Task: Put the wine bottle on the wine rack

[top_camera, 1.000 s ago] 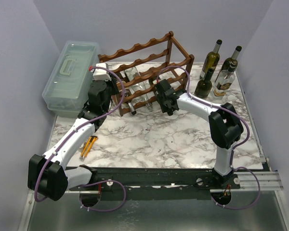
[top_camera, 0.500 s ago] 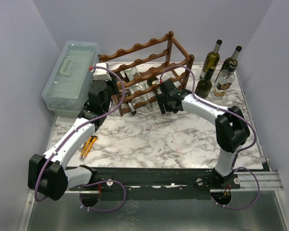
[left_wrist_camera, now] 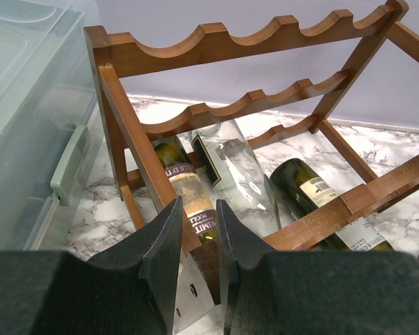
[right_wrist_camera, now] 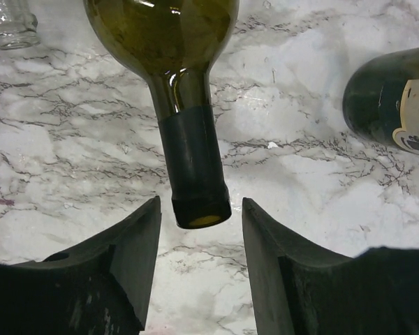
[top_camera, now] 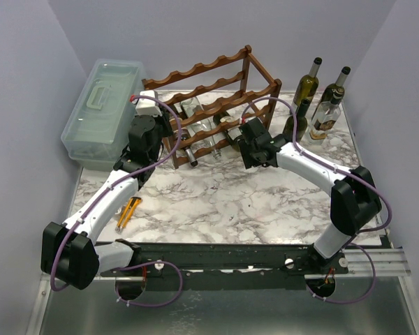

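The dark reddish-brown wine rack (top_camera: 216, 84) stands at the back of the marble table. Three bottles lie on its bottom tier. In the left wrist view these are a green labelled one (left_wrist_camera: 185, 185), a clear one (left_wrist_camera: 234, 167) and a dark green one (left_wrist_camera: 307, 188). My left gripper (top_camera: 169, 131) is shut on the rack's front left post (left_wrist_camera: 199, 244). My right gripper (right_wrist_camera: 201, 209) is open. The neck of an olive-green wine bottle (right_wrist_camera: 192, 160) points out of the rack towards the gap between its fingers and touches neither. In the top view that bottle (top_camera: 227, 125) lies just left of the right gripper (top_camera: 243, 134).
Several bottles stand at the back right (top_camera: 326, 112), the nearest a dark one (top_camera: 295, 122), also in the right wrist view (right_wrist_camera: 394, 105). A pale green plastic box (top_camera: 101, 112) sits left of the rack. An orange-handled tool (top_camera: 129, 211) lies by the left arm.
My right gripper has drawn back to the right, away from the rack, while the bottle stays on the bottom tier. The left arm has not moved.
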Action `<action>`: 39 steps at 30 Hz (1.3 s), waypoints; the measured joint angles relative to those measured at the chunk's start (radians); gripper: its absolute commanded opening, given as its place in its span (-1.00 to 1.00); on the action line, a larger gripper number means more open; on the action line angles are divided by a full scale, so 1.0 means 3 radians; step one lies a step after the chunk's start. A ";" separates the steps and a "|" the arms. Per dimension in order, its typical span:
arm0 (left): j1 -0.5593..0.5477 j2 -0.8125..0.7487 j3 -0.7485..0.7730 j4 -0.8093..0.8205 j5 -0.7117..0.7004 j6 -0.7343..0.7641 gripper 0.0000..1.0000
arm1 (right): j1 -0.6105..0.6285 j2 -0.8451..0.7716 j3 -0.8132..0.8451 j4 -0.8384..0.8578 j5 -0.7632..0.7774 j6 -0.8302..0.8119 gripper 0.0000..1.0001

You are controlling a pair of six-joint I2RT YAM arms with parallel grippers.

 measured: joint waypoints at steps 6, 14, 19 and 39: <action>0.0000 0.0003 0.0001 0.0000 0.0005 -0.0019 -0.46 | 0.0000 0.0080 0.0009 0.0046 -0.0003 -0.0014 -0.48; 0.0000 0.0009 0.0005 0.0001 0.0008 -0.0027 -0.46 | 0.0004 0.0434 0.0106 0.0131 0.0060 -0.0067 -0.99; 0.0000 0.0009 0.0008 0.0000 0.0010 -0.0027 -0.46 | 0.0013 0.0595 0.0126 0.0226 0.0209 -0.0170 -0.99; 0.0000 0.0032 0.0017 0.0010 0.0024 -0.0028 -0.46 | 0.0014 0.0912 0.0370 0.0851 0.0322 -0.0264 -0.99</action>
